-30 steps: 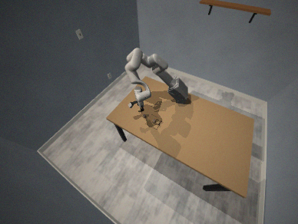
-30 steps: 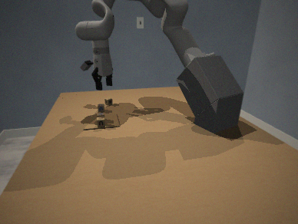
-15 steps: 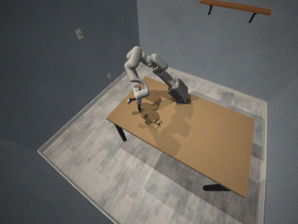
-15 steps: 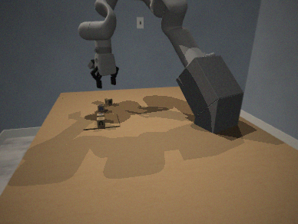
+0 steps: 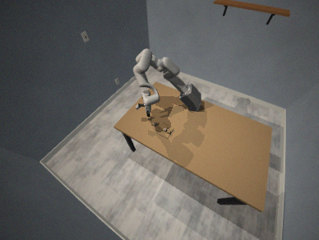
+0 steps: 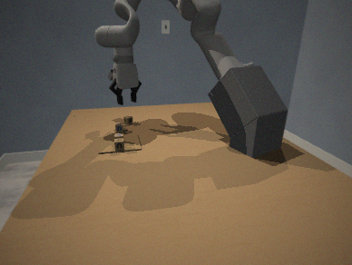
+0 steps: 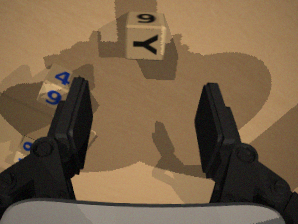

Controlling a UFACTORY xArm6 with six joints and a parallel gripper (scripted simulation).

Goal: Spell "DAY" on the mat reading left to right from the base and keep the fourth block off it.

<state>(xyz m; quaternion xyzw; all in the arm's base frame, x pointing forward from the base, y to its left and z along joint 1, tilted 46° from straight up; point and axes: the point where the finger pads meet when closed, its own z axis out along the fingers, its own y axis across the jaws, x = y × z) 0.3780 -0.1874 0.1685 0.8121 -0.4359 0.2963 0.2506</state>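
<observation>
Gripper (image 5: 149, 115) (image 6: 127, 102) (image 7: 145, 99) spread above the counter (image 5: 234, 148) (image 6: 190, 238) (image 7: 245, 27), Y block to one side

Nothing sits between the fingers, which stand well apart; the Y block (image 5: 149, 118) (image 6: 128, 120) (image 7: 145, 42) rests on the counter, off the mat (image 5: 164, 136) (image 6: 132, 150), and in the wrist view it lies beyond the fingertips rather than between them. Its Y and a 9 show on adjoining faces; which of them is uppermost I cannot tell for sure.

A blue-marked block (image 5: 154, 124) (image 6: 119, 128) (image 7: 54, 86) sits between it and the mat blocks (image 5: 168, 131) (image 6: 119, 144) (image 7: 25, 148), whose letters are too small or too hidden to read with confidence.

As a judgement, the Y block should handle like light, stiff wood; it will not squash or bend, and its flat sides offer a sure hold, though a grip on the edges could twist it or let it slip. Best take it low across two opposite upright faces, the pads square to them; if the Y proves to be on a side, it needs rolling face up before it is set down, gently, beside its neighbours.

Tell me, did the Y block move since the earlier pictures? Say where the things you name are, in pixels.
No. In the exterior view, the Y block (image 5: 150, 118) (image 6: 128, 120) (image 7: 145, 44) sits in the same spot short of the table's far edge (image 6: 163, 107).
</observation>
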